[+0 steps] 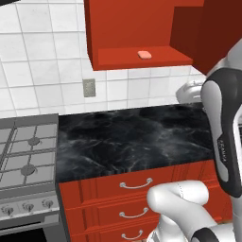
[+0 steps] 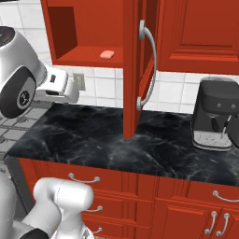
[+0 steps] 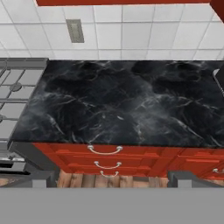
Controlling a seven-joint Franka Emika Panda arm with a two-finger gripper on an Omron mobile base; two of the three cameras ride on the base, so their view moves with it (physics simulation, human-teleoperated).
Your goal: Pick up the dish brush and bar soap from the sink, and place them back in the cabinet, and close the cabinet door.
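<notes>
1. A black marbled worktop (image 1: 137, 142) lies before me.
2. A gas stove (image 1: 26, 160) adjoins the worktop's left end.
3. A black coffee machine (image 2: 215, 114) stands on the worktop, to the right.
4. Red drawers with curved silver pulls (image 3: 105, 151) sit beneath.
5. A grey wall outlet (image 1: 89, 87) is set in the white tiles.

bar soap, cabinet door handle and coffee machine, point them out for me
bar soap (image 2: 107, 54), right base view, its top face
cabinet door handle (image 2: 150, 65), right base view, mid-bar
coffee machine (image 2: 215, 105), right base view, front body
</notes>
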